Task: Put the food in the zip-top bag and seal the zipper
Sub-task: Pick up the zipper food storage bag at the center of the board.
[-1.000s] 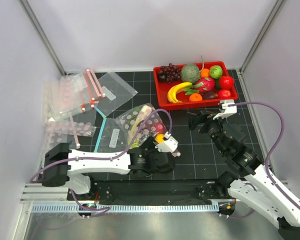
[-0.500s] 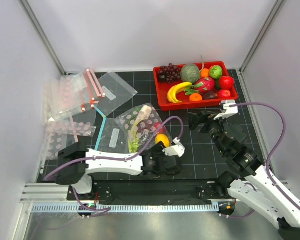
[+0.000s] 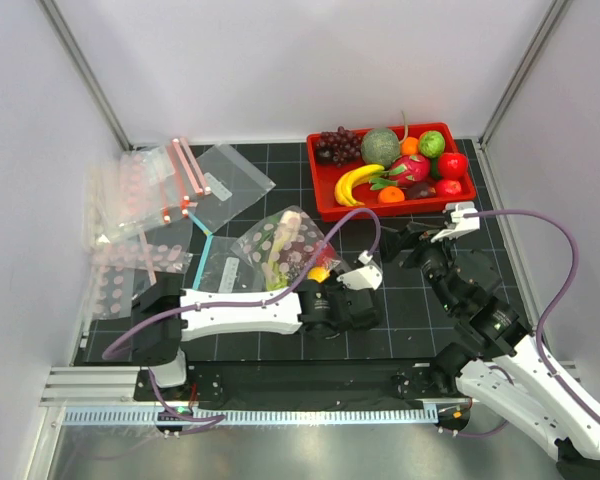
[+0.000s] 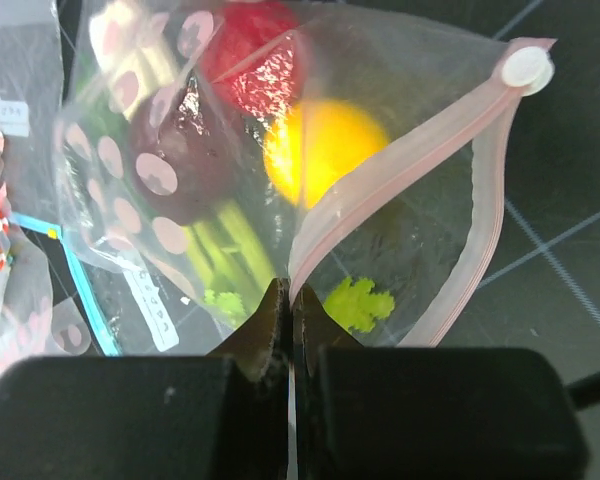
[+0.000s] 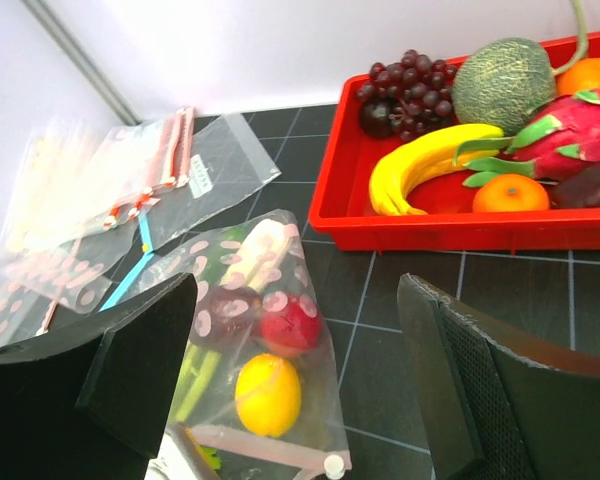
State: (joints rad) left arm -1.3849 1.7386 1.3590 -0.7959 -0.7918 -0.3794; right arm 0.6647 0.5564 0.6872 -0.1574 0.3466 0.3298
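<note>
Black gridded mat [image 3: 405,315] carries the zip-top bag [image 3: 280,250], with lemon [image 4: 320,150], apple [image 4: 255,50], dark vegetable [image 4: 185,150] and celery [image 4: 230,245] blurred behind its plastic. Left gripper [image 4: 288,300] pinches the zipper [image 4: 400,165], hiding the strip's near end. Right gripper [image 5: 295,345] hangs wide apart near the bag's right side, holding nothing

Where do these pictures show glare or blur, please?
Left wrist view: white glare on the clear soft plastic bag over the round red apple, the yellow lemon looks soft, the shut left pincer is a dark blur. Right wrist view: the open right pincer is blurred, the red plastic tray sharp. Top view: even light.
</note>
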